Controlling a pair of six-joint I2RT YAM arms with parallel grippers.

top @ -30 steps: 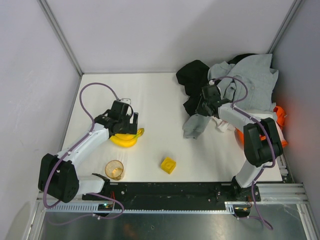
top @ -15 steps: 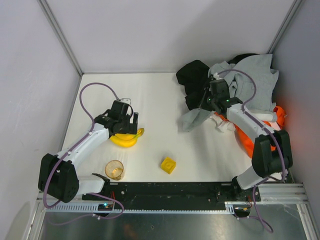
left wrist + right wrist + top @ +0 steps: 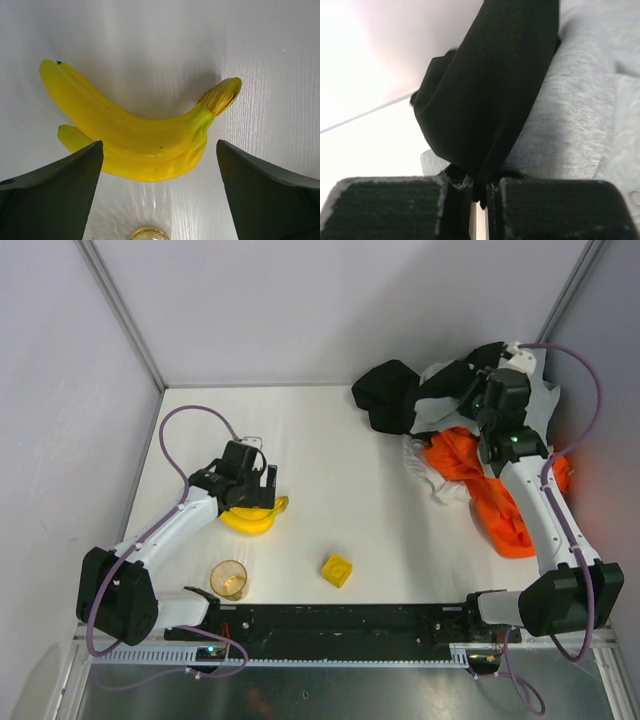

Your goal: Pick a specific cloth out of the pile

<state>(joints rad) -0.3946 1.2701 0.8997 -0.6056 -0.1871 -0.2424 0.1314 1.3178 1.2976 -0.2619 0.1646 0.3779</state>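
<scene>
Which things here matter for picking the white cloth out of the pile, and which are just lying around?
Job: white cloth, pile, right tool (shut on pile fabric).
Lying about: bananas, cup, yellow block; left tool, open over the bananas.

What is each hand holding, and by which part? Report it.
Right hand is shut on a hanging fold of the black garment, with the grey sweatshirt right behind it. Left hand is open above the bananas, holding nothing.
</scene>
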